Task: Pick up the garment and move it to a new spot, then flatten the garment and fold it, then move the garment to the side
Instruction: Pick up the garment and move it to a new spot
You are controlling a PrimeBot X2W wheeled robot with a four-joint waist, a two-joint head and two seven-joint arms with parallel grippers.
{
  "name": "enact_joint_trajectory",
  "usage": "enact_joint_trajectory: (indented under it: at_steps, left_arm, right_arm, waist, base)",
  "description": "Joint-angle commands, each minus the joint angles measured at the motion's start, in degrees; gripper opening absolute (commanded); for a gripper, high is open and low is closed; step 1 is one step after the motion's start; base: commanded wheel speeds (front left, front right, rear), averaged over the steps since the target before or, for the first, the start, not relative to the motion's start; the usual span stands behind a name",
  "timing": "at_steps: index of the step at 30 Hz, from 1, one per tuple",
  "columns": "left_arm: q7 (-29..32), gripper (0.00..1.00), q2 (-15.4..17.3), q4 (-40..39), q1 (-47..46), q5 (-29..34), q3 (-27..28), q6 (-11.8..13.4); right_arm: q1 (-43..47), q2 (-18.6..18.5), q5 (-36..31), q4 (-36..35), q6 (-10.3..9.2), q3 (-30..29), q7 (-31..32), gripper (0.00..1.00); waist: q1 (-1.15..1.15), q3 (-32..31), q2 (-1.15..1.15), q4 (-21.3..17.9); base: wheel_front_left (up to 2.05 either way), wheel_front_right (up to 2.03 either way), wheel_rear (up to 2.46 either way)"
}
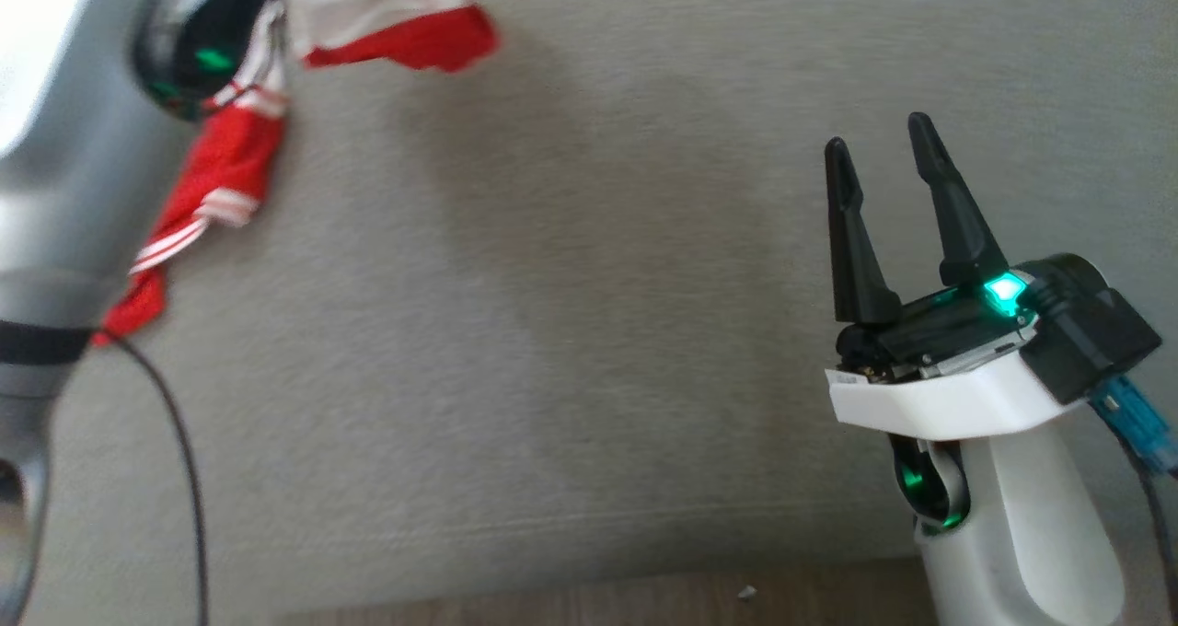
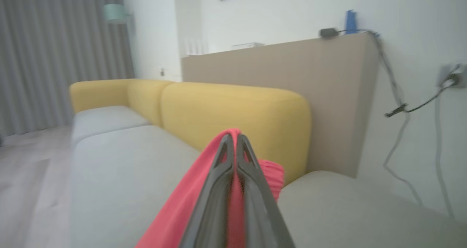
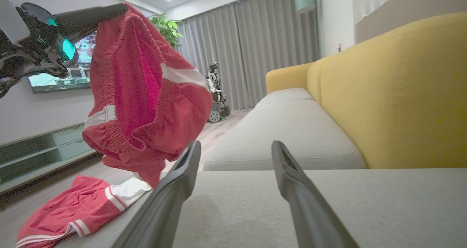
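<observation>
Dangling garment (image 1: pixel 221 161), upper left — right tool (image 1: pixel 878 136) spread

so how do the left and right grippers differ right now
The left gripper is shut on the red garment; the right gripper is open and empty. The left gripper is raised, the garment hanging from it; the right gripper sits low over the seat cushion. Both have dark fingers.

Up top, the shorts (image 1: pixel 396 9) run off the head view's edge; the left tool (image 2: pixel 233 140), blurred, hides the pinched cloth.
</observation>
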Motion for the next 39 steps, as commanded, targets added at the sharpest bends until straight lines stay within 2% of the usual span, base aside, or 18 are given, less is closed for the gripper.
enact_joint_trajectory:
  at_steps: [1,7,13,16,20,21,22,24,27,33,34,39]
  left_arm:
    - [0.4,0.00,0.9,-2.8,-3.9,-0.4,2.0,0.6]
    - [3.1,0.00,-3.5,-5.1,-2.0,-0.9,-1.3,2.4]
    - [3.3,0.00,-6.6,-0.5,4.5,-0.9,-6.3,2.4]
    - [-0.2,0.00,-6.3,4.8,8.2,2.9,-9.4,3.3]
    - [-6.8,0.00,-8.3,13.9,13.5,4.6,-9.8,5.1]
    - [-7.6,0.15,-9.0,15.6,14.5,4.8,-9.3,5.4]
    - [-8.1,1.00,-9.7,16.8,15.3,5.0,-8.6,5.4]
    - [-8.5,1.00,-11.1,17.0,16.7,5.9,-5.5,6.1]
    - [-8.5,1.00,-12.4,13.0,20.7,10.2,0.5,6.8]
    - [-8.6,1.00,-15.2,5.1,33.1,17.4,11.8,8.1]
    - [-8.6,1.00,-15.2,5.1,33.1,17.4,11.8,8.1]
    - [-8.6,1.00,-17.0,-2.5,44.7,23.2,20.7,9.1]
  right_arm:
    - [0.4,0.9,0.8,-2.3,0.36,1.4,-0.2,1.00]
    - [0.4,0.9,3.0,-3.5,0.36,1.4,-0.2,1.00]
    - [0.2,0.9,3.9,-4.6,0.36,1.4,-0.2,1.00]
    - [0.1,0.9,3.8,-4.8,0.36,1.6,-0.2,1.00]
    - [0.2,0.9,3.2,-4.6,0.36,1.7,-0.2,1.00]
    - [0.3,0.9,3.0,-4.5,0.36,1.6,-0.2,1.00]
    - [0.4,0.9,2.8,-4.4,0.36,1.4,-0.2,1.00]
    - [1.1,0.9,2.2,-4.1,0.36,0.9,-0.2,1.00]
    - [2.1,0.9,1.2,-3.0,0.36,0.9,-0.2,1.00]
    - [4.4,0.9,0.2,-0.5,0.36,1.8,-0.2,1.00]
    - [4.4,0.9,0.2,-0.5,0.36,1.8,-0.2,1.00]
    - [6.9,0.9,0.1,1.1,0.36,1.5,-0.2,1.00]
  waist:
    - [0.00,-1.7,0.00,-4.6]
    - [0.00,-1.8,0.00,-10.3]
    - [0.00,0.5,0.00,-12.8]
    - [0.00,2.3,0.00,-13.0]
    - [0.00,4.0,0.00,-12.4]
    - [0.00,4.0,0.00,-12.0]
    - [0.00,3.9,0.00,-11.6]
    - [0.00,3.1,0.00,-10.1]
    - [0.00,0.5,0.00,-7.4]
    - [0.00,-6.9,0.00,-1.8]
    - [0.00,-6.9,0.00,-1.8]
    - [0.00,-12.3,0.00,2.2]
  base:
    - [0.00,0.00,0.00]
    - [0.00,0.00,0.00]
    - [0.00,0.00,0.00]
    - [0.00,0.00,0.00]
    - [0.00,0.00,0.00]
    - [0.00,0.00,0.00]
    - [0.00,0.00,0.00]
    - [0.00,0.00,0.00]
    - [0.00,0.00,0.00]
    - [0.00,0.00,0.00]
    - [0.00,0.00,0.00]
    - [0.00,0.00,0.00]
